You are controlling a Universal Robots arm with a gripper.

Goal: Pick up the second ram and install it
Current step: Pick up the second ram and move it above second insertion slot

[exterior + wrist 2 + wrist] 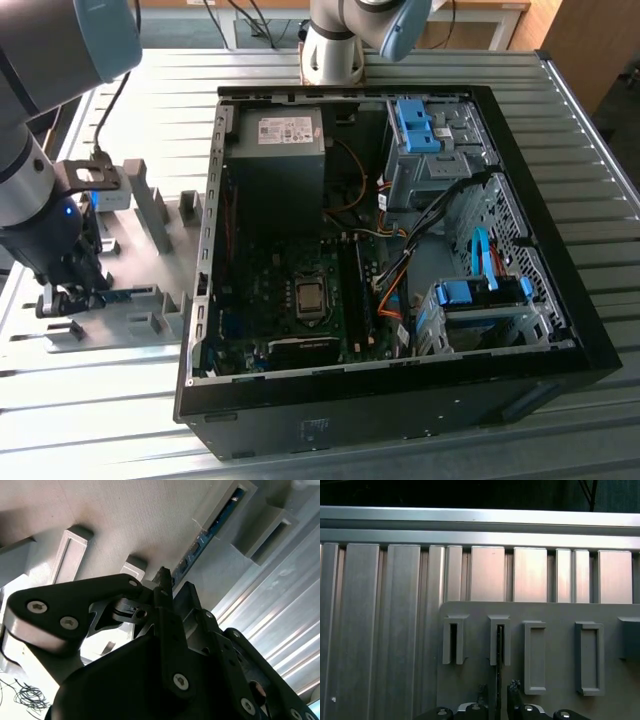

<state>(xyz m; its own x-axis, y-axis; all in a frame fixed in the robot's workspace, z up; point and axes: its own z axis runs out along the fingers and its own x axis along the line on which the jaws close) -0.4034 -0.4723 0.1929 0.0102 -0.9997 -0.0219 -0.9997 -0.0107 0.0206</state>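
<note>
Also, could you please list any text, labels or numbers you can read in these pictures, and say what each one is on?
Nothing can be read.
White label on the power supply: print too small to read.
Mark on the computer case's front panel: blurred.
The second ram, in its holder slot: no readable print.
</note>
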